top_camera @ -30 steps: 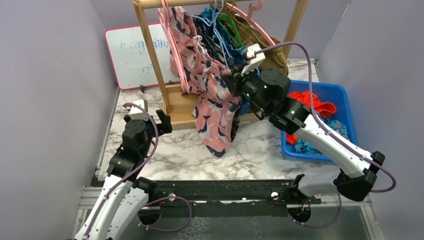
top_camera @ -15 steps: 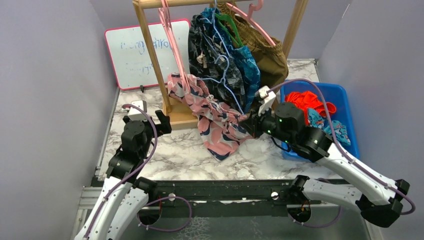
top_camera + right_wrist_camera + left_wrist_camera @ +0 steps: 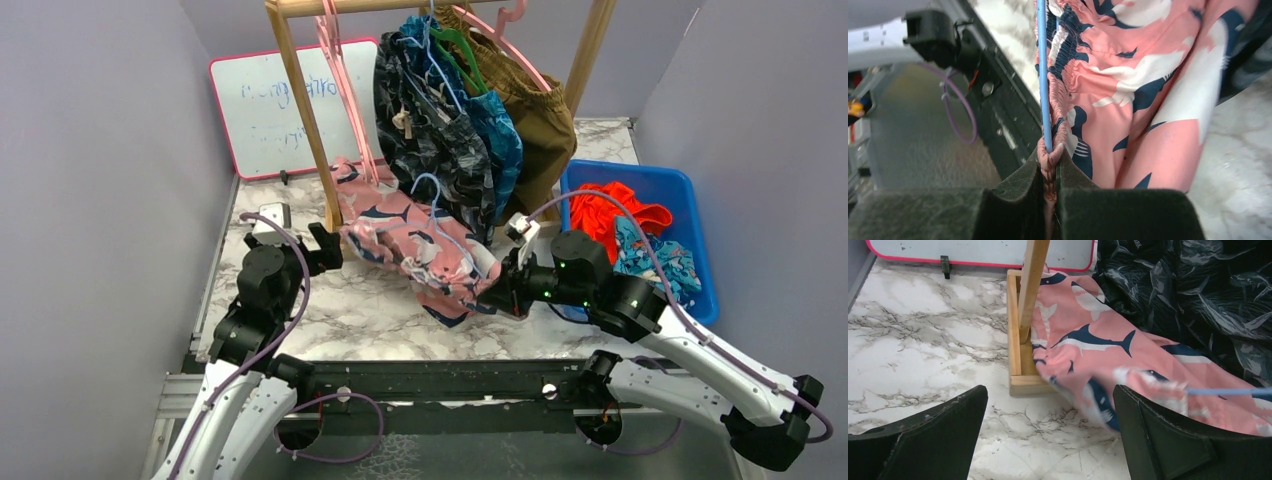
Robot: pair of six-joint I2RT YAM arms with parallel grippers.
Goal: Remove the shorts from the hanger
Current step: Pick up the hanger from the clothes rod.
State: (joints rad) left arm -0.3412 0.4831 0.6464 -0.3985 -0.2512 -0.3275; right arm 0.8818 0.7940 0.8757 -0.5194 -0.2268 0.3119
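The pink-and-navy print shorts (image 3: 410, 245) are stretched low from the rack base toward the front. My right gripper (image 3: 492, 297) is shut on their elastic waistband (image 3: 1050, 160), with a light blue hanger wire (image 3: 1043, 75) caught alongside it. The same shorts show in the left wrist view (image 3: 1088, 347). Black patterned shorts (image 3: 430, 130), teal-blue shorts (image 3: 500, 135) and brown shorts (image 3: 535, 110) hang on hangers from the wooden rack (image 3: 300, 110). My left gripper (image 3: 325, 245) is open and empty, left of the rack base (image 3: 1015, 330).
A blue bin (image 3: 690, 200) at the right holds orange shorts (image 3: 610, 210) and blue cartoon-print shorts (image 3: 655, 260). A pink-framed whiteboard (image 3: 265, 100) leans at the back left. Empty pink hangers (image 3: 335, 60) hang on the rack. The walls stand close on both sides.
My right gripper has pulled the pink-and-navy shorts down and forward off the rack, toward the table's front. The light blue hanger came down with them. The left arm has barely moved.
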